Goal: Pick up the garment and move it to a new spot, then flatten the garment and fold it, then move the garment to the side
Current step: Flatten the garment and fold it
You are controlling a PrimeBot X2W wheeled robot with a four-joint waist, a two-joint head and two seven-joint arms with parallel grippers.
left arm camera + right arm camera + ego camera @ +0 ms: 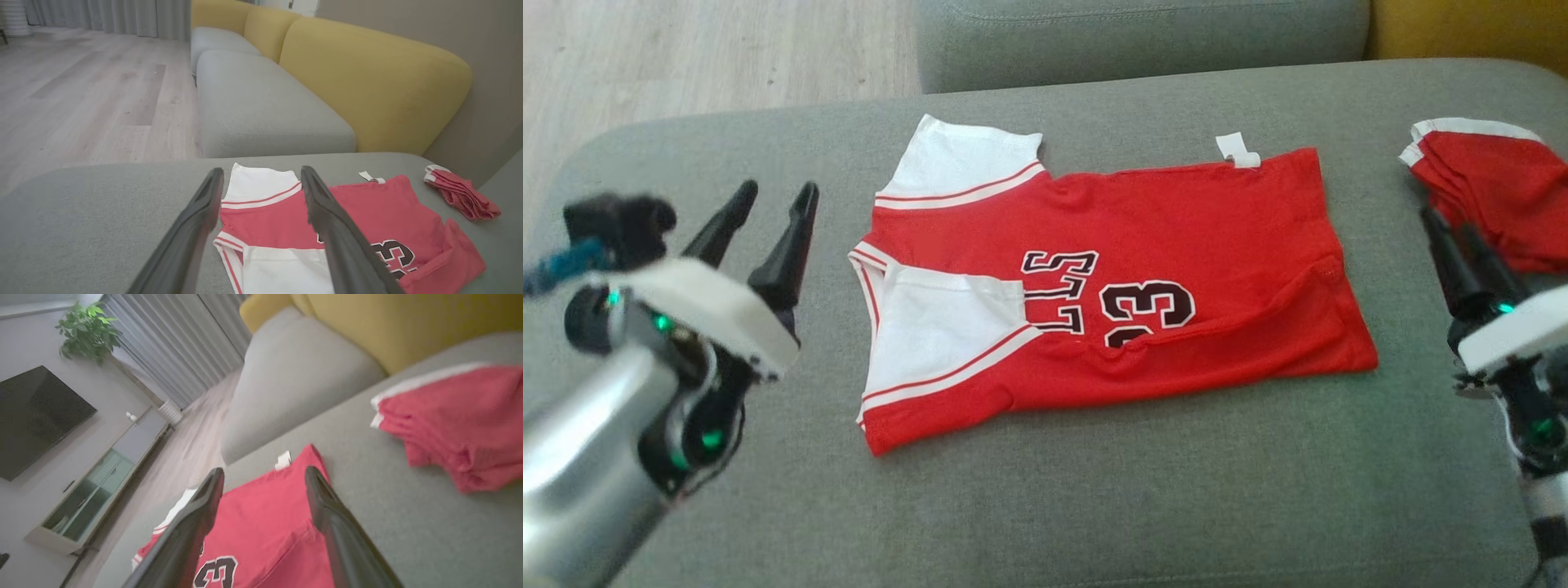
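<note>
The left gripper [777, 192] hangs over the cushion just left of the jersey, its two dark fingers spread wide with nothing between them. The right gripper [1450, 222] is at the far right, jaws likewise parted and empty (both wrist views show a clear gap). The grey seat cushion [1094, 490] spans the head view, with a yellow backrest [367, 81] behind it. The red jersey [1111, 269] lies mid-cushion with its near edge folded over, its white sleeves toward the left gripper and its numerals facing up. A smaller folded red garment [1486, 188] sits near the cushion's right edge, apart from the jersey. A white tag [1237, 149] sticks out at the jersey's far edge.
</note>
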